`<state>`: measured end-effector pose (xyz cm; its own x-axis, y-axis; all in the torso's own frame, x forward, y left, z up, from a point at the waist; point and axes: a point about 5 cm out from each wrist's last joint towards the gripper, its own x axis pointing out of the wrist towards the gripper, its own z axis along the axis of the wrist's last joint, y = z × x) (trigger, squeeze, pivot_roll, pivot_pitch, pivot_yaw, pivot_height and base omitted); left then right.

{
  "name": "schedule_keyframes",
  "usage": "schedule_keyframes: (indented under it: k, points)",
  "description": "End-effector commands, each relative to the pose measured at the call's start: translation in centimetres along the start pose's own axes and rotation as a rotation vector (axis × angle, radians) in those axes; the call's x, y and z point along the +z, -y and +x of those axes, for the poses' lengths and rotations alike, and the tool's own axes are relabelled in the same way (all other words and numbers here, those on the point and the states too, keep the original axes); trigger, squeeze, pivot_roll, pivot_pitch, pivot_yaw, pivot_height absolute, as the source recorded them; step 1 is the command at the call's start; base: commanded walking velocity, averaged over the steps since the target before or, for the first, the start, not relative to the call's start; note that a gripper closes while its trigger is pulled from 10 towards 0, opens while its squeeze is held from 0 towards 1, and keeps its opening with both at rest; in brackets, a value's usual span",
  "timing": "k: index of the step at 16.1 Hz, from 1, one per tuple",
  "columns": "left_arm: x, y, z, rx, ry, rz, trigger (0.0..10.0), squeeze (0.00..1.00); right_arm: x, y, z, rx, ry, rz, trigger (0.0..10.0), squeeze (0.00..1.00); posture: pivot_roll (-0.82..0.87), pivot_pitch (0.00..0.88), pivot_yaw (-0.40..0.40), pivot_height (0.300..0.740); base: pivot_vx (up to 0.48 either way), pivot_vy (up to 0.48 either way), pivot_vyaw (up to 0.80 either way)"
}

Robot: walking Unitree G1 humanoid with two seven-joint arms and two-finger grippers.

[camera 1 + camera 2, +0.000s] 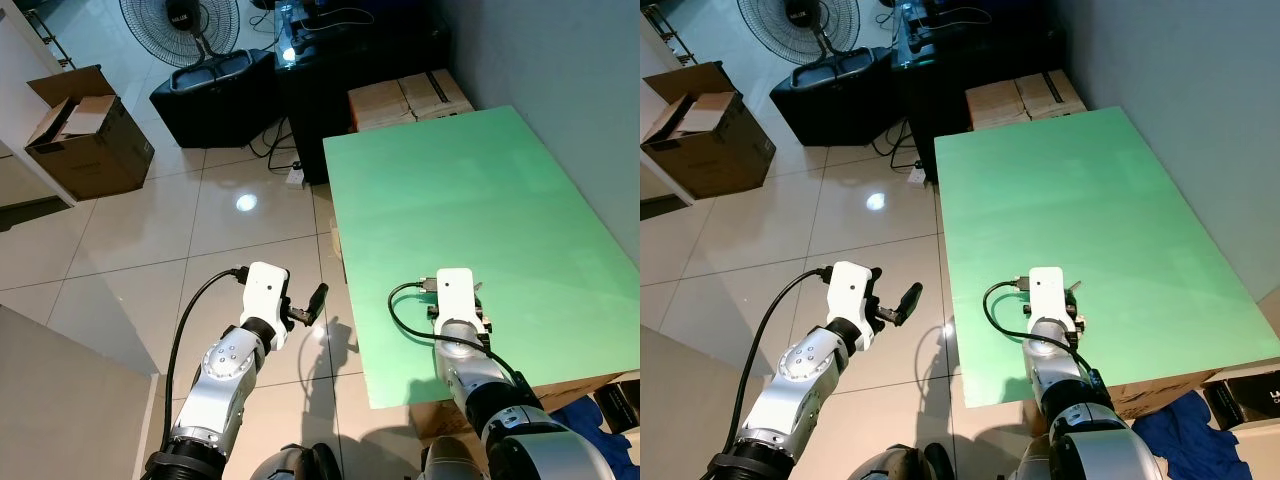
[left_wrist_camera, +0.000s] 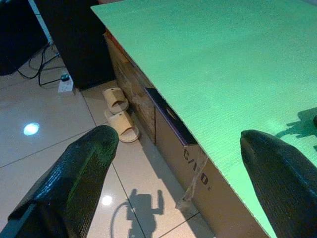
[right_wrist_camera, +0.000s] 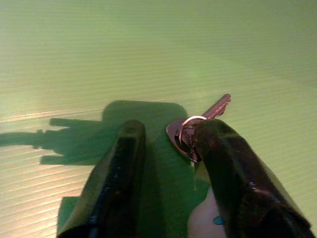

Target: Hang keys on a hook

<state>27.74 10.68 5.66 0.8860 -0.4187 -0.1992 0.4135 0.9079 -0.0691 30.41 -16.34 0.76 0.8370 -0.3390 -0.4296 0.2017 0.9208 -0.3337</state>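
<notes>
Nearest the lens, the right gripper (image 3: pixel 168 163) hovers low over the green board (image 1: pixel 500 200), fingers parted narrowly, one pad against the keys (image 3: pixel 198 126) lying flat at centre frame, likely lining up a pinch. Lower left, the left gripper (image 1: pixel 305 308) waits wide open above the floor (image 1: pixel 150 250).

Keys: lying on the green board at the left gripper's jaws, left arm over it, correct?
Wrong arm. The keys lie on the green board at the right gripper, as the right wrist view shows. The left gripper hangs over the floor tiles beside the board.
</notes>
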Motion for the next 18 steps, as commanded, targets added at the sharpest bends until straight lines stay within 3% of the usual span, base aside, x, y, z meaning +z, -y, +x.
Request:
schedule_keyframes:
  k: [1, 9, 14, 18]
  points:
    - [0.1, -0.6, -0.3, 0.009, -0.001, 0.012, 10.0, 0.00, -1.5, -1.1, -0.7, 0.039, -0.056, -0.016, 0.0, 0.00, -0.28, 0.115, 0.232, 0.740, 0.000, 0.000, 0.00]
    - [0.1, -0.4, -0.2, 0.001, -0.002, 0.012, 10.0, 0.00, -1.0, -1.0, -0.6, 0.049, -0.016, -0.012, 0.0, 0.00, -0.29, 0.106, 0.232, 0.740, 0.000, 0.000, 0.00]
    - [0.2, -0.3, 0.1, 0.000, 0.006, 0.009, 10.0, 0.00, 2.4, -1.5, -0.6, 0.057, 0.138, 0.008, 0.0, 0.00, -0.30, 0.088, 0.230, 0.740, 0.000, 0.000, 0.00]
    - [0.4, -0.2, 0.3, -0.003, 0.010, 0.007, 10.0, 0.00, 3.4, -1.3, -0.5, 0.046, 0.172, 0.026, 0.0, 0.00, -0.31, 0.089, 0.232, 0.740, 0.000, 0.000, 0.00]
